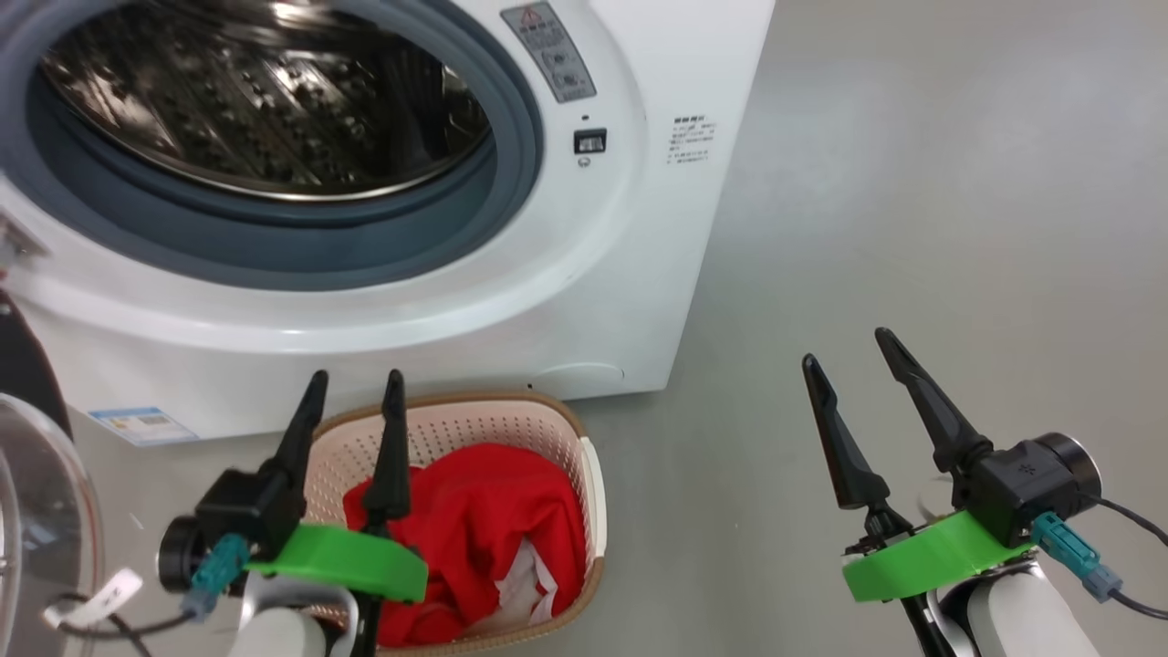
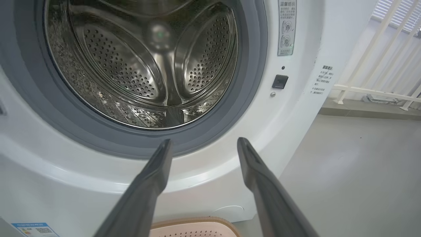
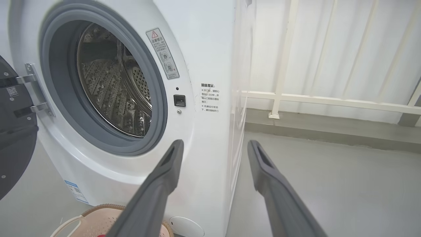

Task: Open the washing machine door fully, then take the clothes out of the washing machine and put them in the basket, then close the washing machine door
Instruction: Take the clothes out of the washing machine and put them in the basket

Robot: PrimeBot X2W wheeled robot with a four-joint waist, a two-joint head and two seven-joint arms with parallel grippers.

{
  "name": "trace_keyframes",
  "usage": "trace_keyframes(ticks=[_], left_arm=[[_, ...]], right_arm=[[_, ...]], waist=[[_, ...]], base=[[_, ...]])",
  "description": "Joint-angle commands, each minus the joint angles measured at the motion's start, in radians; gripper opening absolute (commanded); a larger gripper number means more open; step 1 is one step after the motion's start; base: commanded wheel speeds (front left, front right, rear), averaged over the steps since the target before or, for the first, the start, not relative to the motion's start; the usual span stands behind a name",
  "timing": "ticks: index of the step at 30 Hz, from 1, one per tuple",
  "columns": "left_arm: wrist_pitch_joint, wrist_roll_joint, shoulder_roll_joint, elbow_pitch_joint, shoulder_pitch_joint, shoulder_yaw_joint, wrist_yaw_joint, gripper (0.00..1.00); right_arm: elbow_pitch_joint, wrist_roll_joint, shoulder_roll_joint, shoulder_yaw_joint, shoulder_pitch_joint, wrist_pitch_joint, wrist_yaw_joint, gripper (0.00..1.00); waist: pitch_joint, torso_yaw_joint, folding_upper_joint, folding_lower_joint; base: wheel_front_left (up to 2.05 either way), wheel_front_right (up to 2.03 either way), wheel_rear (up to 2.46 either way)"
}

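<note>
Ample bare floor (image 1: 922, 201) beside basket (image 1: 493, 400)

Grey floor (image 1: 912, 182); white railing (image 3: 329, 102), perhaps before curtains (image 3: 345, 49).

Washer (image 1: 602, 274) at the back, drum mouth facing us. Basket (image 1: 511, 427) on the floor (image 1: 912, 182) right before it, near its front panel. Clothes (image 1: 484, 520) lie in the basket. Door (image 3: 14, 154) stands out at the washer's left. Left gripper (image 1: 356, 374) above the basket's left side; right gripper (image 1: 845, 347) well to the right, over floor.
</note>
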Motion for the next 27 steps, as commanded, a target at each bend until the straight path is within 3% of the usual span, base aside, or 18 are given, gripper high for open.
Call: trace_keyframes(ticks=[1, 27], left_arm=[[-0.008, 0.021, 0.013, -0.062, 0.025, 0.036, 0.012, 1.00], [0.019, 0.017, 0.049, -0.320, 0.285, 0.066, 0.071, 1.00]], right_arm=[[-0.021, -0.012, 0.001, 0.010, 0.014, -0.006, 0.006, 1.00], [-0.079, -0.018, 0.001, -0.053, 0.149, 0.009, 0.006, 1.00]], waist=[[-0.035, 0.008, -0.0001, 0.0000], [-0.185, 0.011, -0.0001, 0.0000]], base=[[0.00, 0.00, 0.00], [0.00, 0.00, 0.00]])
